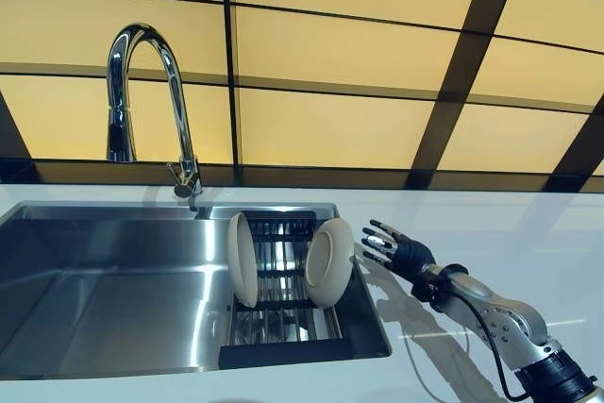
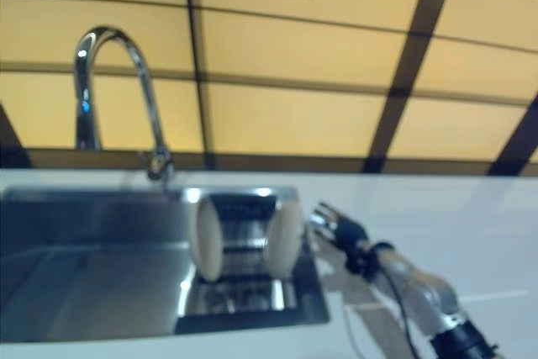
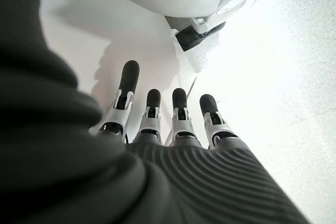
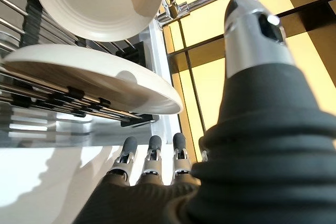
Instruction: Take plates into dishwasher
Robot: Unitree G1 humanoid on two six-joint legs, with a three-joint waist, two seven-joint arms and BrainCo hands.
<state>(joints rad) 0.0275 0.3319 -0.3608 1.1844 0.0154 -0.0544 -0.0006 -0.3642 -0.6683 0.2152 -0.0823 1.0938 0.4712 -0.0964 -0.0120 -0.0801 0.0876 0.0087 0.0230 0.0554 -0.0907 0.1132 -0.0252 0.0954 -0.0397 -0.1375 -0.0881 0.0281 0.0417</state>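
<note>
Cream plates, two of them, stand on edge in the rack at the sink's right end: the left plate and the right plate, the latter just beside the right hand, whose fingers are straight and holding nothing. To grasp well, I judge it should slide fingers behind the near plate's rim with the thumb in front, then lift straight up clear of the wires. The left hand, fingers relaxed and empty, hangs away from the table.

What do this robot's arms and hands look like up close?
The right robot hand has silver fingers with dark rounded tips and a dark ribbed cover over its back and wrist. Its arm is smooth silver-grey, with a thin black cable alongside. The left robot hand looks the same.
</note>
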